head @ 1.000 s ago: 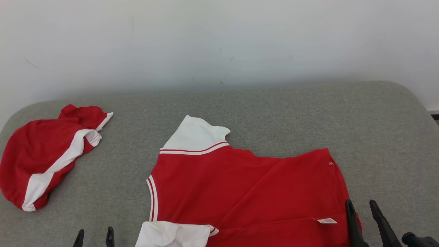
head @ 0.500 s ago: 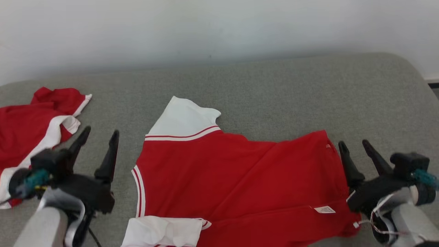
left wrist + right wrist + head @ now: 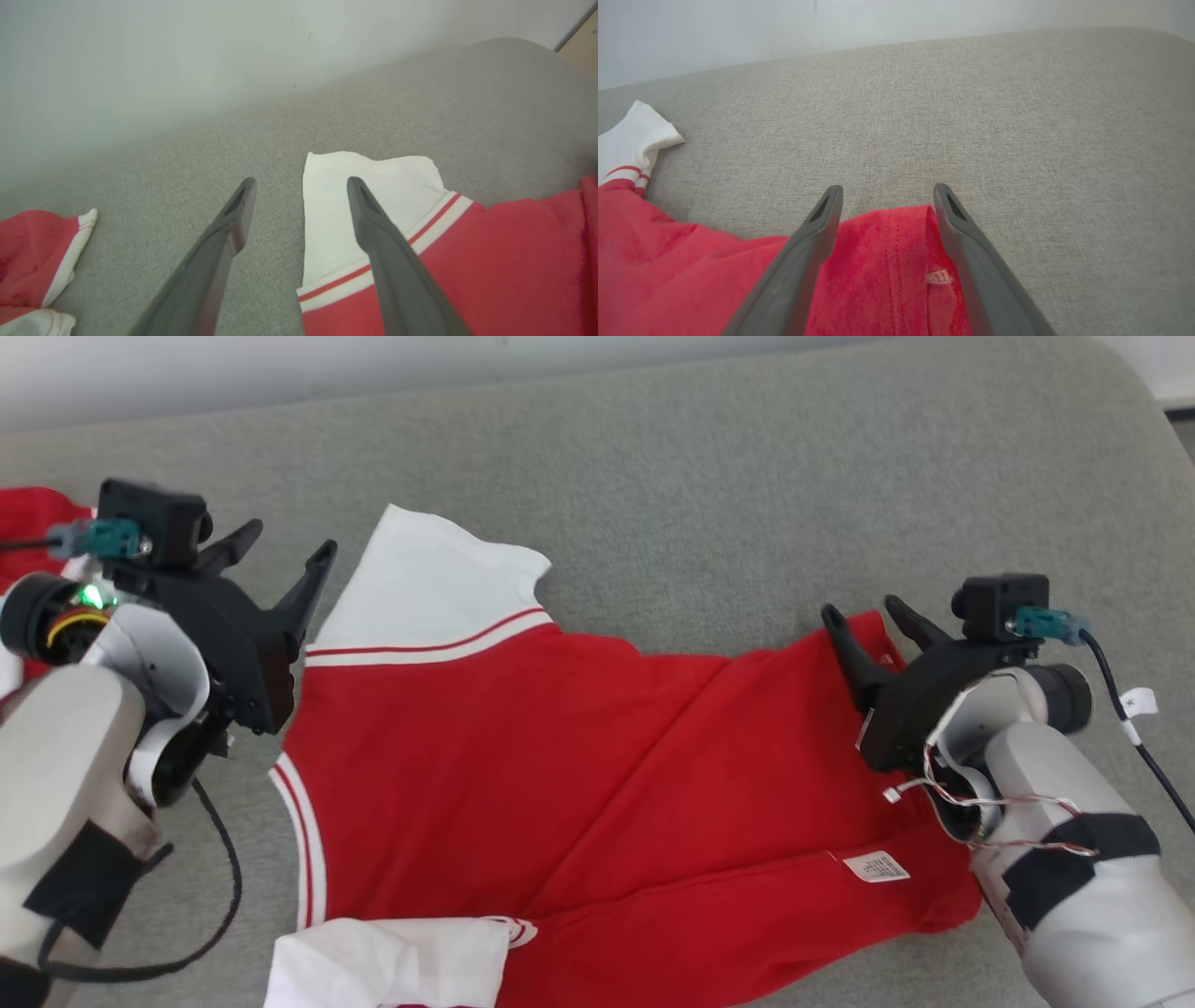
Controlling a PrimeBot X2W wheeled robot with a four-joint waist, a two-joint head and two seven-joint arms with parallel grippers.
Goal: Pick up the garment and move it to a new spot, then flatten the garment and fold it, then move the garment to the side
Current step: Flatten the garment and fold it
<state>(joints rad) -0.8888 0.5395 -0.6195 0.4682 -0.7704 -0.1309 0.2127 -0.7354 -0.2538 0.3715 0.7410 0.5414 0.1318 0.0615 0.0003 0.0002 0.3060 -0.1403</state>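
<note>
The red garment point(image 3: 579, 756) lies spread on the grey cushion point(image 3: 709, 476), long axis running left to right. The left gripper point(image 3: 289, 539) hangs by its far-left white sleeve point(image 3: 429, 579), and the right gripper point(image 3: 860, 607) sits over the far-right hem corner point(image 3: 896, 228). Both have their jaws wide apart with nothing held. Each arm's got its own end, so it's probably a two-corner grab.

The garment point(image 3: 579, 756) lies spread on the middle of the padded surface point(image 3: 709, 476). The left gripper point(image 3: 289, 539) is at its left side, with the edge of the far sleeve point(image 3: 429, 583) between the fingers. The right gripper point(image 3: 861, 607) is over the far right corner. A second garment point(image 3: 32, 247) lies further left. Behind stands a wall point(image 3: 140, 70).
</note>
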